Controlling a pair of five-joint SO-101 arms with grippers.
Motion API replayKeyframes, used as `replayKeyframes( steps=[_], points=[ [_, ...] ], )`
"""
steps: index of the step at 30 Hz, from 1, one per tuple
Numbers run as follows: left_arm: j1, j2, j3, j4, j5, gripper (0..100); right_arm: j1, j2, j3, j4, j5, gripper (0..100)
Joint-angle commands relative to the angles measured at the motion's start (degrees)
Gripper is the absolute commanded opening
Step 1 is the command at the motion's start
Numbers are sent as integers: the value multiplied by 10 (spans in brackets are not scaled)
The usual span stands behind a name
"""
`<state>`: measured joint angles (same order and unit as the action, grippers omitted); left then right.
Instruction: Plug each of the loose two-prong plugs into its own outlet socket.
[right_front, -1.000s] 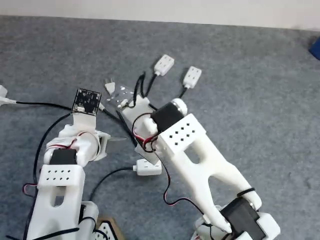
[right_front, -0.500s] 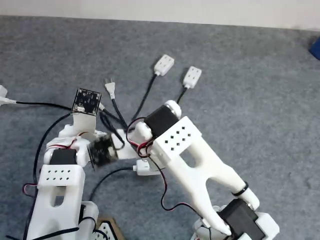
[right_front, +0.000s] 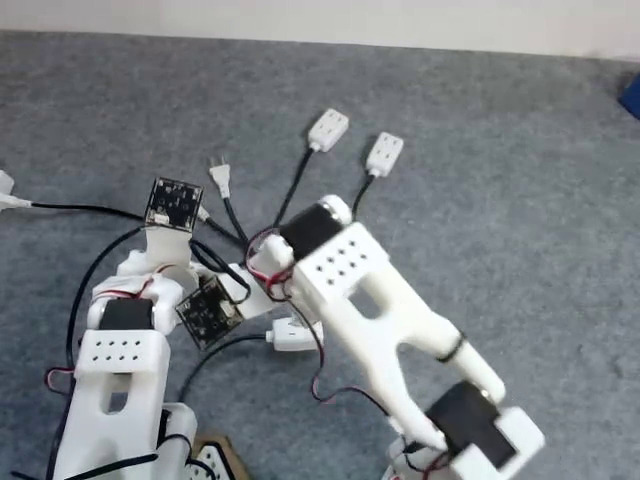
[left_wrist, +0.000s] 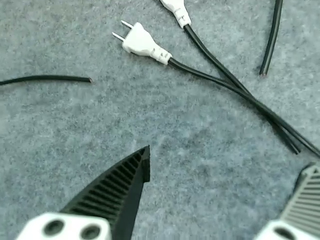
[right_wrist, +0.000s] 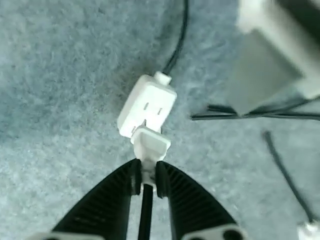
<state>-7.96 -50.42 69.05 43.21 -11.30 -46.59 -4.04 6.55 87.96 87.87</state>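
Observation:
My right gripper (right_wrist: 146, 177) is shut on a white two-prong plug (right_wrist: 150, 142). The plug's front end meets the face of a white outlet socket (right_wrist: 147, 107), and its prongs are hidden. In the high view that socket (right_front: 295, 335) lies beside the right arm's wrist. My left gripper (left_wrist: 220, 170) hangs open over bare carpet. Beyond it lie a loose plug (left_wrist: 142, 42) and the tail of another plug (left_wrist: 176, 7). The high view has a loose plug (right_front: 220, 178) and two free sockets (right_front: 328, 128) (right_front: 384, 152) at the far side.
Black cables (left_wrist: 240, 92) cross the grey carpet between the two arms. Three cut cable ends (left_wrist: 87, 79) (left_wrist: 262, 74) lie loose on it. The left arm's white body (right_wrist: 270, 60) stands to the left of the socket. The carpet to the right is open.
The right arm has turned its gripper beside the near socket, carrying a plug on its cable. The left arm has kept still.

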Motion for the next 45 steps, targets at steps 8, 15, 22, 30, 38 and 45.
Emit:
replayKeyframes(
  steps=[8,15,22,30,38,45],
  points=[
    [-4,3,-1,-11,-4,433,28,1,-36,34,11,8],
    [-11,-1,-1,-11,-3,433,44,2,-35,25,11,8],
    [-88,-2,-17,-42,58,433,58,2,18,-28,9,8],
    [-92,-2,-18,-43,60,433,57,2,40,-29,8,8],
    [-124,-2,-29,-43,84,433,44,2,68,-30,7,8],
    [-126,-2,-30,-43,85,433,26,1,73,-31,-11,8]
  ],
)
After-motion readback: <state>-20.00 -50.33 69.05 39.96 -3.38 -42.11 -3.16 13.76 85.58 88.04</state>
